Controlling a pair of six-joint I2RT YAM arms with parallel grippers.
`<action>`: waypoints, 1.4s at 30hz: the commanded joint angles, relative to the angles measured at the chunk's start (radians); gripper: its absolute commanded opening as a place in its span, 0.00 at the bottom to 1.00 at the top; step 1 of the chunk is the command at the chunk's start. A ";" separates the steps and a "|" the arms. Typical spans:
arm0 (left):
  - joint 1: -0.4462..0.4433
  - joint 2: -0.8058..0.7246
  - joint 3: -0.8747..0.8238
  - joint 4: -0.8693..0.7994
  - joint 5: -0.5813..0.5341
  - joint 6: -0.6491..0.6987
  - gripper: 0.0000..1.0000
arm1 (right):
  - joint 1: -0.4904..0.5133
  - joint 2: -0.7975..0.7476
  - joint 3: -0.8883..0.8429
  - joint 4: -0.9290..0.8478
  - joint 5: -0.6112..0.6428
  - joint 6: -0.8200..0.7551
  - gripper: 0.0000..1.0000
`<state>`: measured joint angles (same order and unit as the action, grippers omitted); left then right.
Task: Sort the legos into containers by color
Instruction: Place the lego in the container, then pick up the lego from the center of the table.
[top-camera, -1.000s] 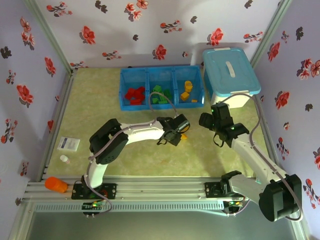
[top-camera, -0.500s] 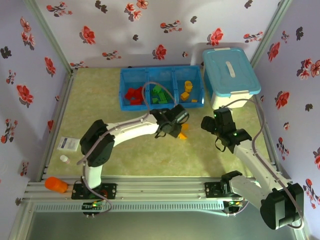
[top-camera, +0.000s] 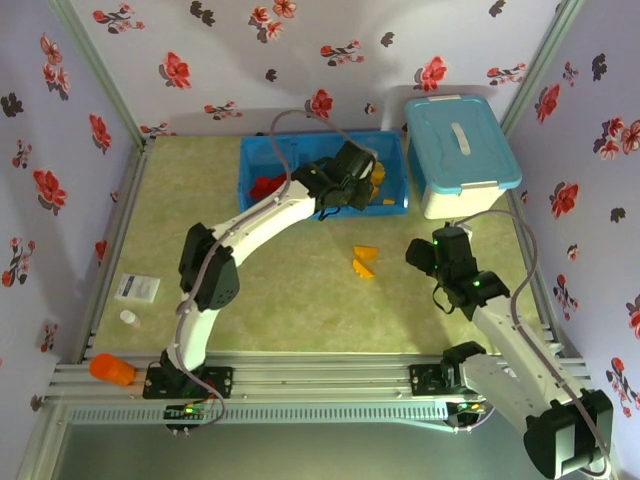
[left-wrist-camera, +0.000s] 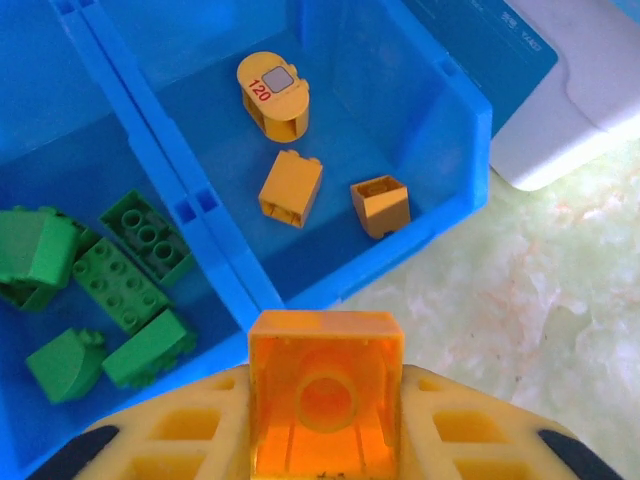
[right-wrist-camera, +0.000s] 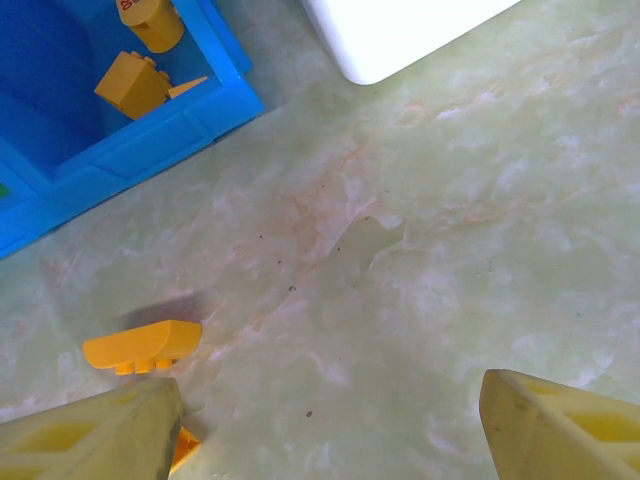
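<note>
Pale green marbled tabletop, floral-paper walls on three sides. Blue tray sits at the far end w/ three compartments. White bin w/ light-blue lid stands just beside its right end.

Left arm is stretched far fwd. Left gripper hangs over the tray, approx where the middle & right compartments meet. Its jaws are clenched on an orange brick, pinched btwn both yellow fingers, hollow underside toward the wrist cam.

Beyond it, the right compartment holds three yellow-orange bricks, all apart from each other: one rounded w/ a "120" label, one blocky, one sloped. Middle compartment has several green bricks, loosely scattered. Top cam shows red bricks in the left compartment, partly hidden by the arm.

Right gripper hangs over bare table, near the bin's front & apart from the tray. Its jaws are spread wide, nothing btwn them.

Two legos lie loose on the table. A curved orange brick is near one right finger. A second orange piece is just beside that finger; can't tell if touching.

Near the left rail: small white packet & an orange object.
</note>
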<state>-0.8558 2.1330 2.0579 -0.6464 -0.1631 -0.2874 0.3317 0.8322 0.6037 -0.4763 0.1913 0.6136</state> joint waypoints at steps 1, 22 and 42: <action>0.024 0.083 0.123 -0.045 0.058 0.025 0.30 | -0.006 -0.016 -0.018 -0.022 0.023 0.025 0.78; 0.112 0.263 0.514 -0.094 0.223 0.018 0.80 | -0.006 -0.021 -0.041 0.011 -0.066 0.005 0.79; 0.045 -0.729 -0.896 0.418 0.115 -0.093 0.76 | 0.151 0.469 0.250 -0.022 -0.155 -0.115 0.86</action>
<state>-0.8139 1.4578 1.2858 -0.2939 0.0002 -0.3111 0.4595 1.2407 0.7872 -0.4759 0.0219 0.5232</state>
